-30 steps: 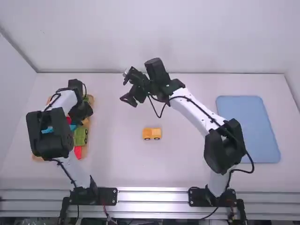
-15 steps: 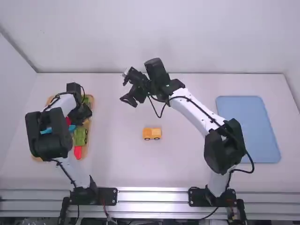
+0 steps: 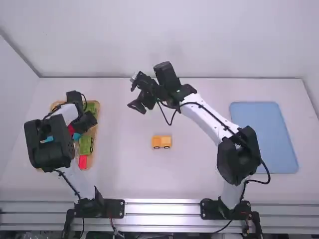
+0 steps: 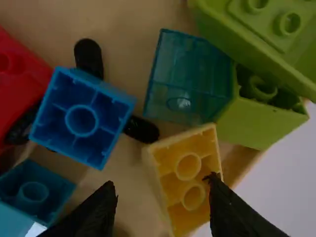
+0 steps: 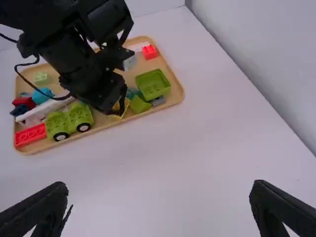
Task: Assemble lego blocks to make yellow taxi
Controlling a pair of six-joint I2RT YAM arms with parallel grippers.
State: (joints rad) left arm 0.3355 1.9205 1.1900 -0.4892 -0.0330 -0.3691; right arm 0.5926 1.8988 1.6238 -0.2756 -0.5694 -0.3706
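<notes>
The left wrist view is showing the left gripper (image 4: 162, 182) with its fingers well spread, holding nothing. A yellow block (image 4: 188, 181) is lying hollow side up between them — off-centre, one fingertip overlapping its edge from this angle; whether the two are touching, I cannot tell. Its long axis is running roughly across the line from fingertip to fingertip, a little askew, so closing there would probably be pinching its narrow width. A small turn and shift to centre it would likely be helping; otherwise one finger could be landing on the block's wall.

Just beyond, a see-through teal block (image 4: 190, 79) is sitting beside one end of the yellow block, and a green block (image 4: 256, 118) is crowding that same end. A blue block (image 4: 81, 121) is lying on the opposite finger's side, leaving some room.

All of these are resting in the wooden tray (image 5: 178, 89). Farther off, in the high view, the wheeled yellow piece (image 3: 162, 142) is standing upright on open table to the tray's right, its long axis running left to right. Farther up the picture, the right gripper (image 5: 160, 186) is hanging empty, fingers wide apart — nearer that wheeled piece, while the left arm is plainly nearer the yellow block.
</notes>
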